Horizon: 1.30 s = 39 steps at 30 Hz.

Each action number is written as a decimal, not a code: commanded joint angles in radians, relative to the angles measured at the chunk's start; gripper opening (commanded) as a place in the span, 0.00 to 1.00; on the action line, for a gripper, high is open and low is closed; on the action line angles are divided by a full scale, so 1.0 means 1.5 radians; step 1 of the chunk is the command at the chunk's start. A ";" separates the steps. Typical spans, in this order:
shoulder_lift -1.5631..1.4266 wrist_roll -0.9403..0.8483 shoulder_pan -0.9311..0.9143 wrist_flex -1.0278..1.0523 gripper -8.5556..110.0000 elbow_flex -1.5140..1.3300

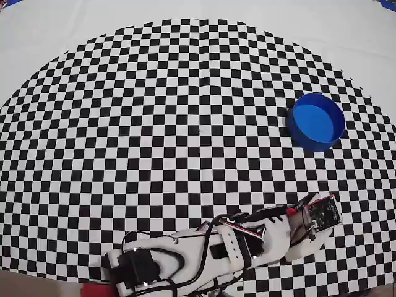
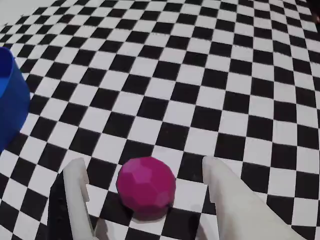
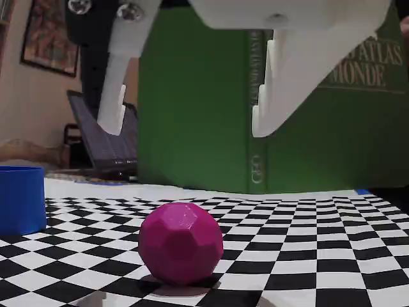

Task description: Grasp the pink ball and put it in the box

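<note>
On the checkered cloth (image 2: 210, 80), the pink ball (image 2: 146, 187) is seen below and between the two white fingers (image 3: 278, 83) of the gripper (image 2: 142, 172), which are spread wide apart and touch nothing. The box (image 1: 316, 121) stands well apart.

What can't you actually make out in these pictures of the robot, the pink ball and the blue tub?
- Pink ball: hidden in the overhead view, covered by the arm.
- Box: cut off by the left edge in the wrist view and the fixed view, so its inside shows only from overhead.
- Tool: its upper part is cropped by the fixed view's top edge; the open fingers hang above the ball.
- Green book: title partly blocked by the tool.
</note>
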<state>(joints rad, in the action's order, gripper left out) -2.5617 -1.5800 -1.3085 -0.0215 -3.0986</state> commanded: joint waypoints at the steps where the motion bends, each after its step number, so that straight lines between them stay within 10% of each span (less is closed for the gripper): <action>1: 0.011 -0.007 -0.002 -0.011 0.30 0.006; 39: 0.197 -0.008 0.005 -0.058 0.30 0.105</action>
<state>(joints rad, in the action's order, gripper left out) -2.2841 -1.5861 -1.3054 -0.0874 -2.9897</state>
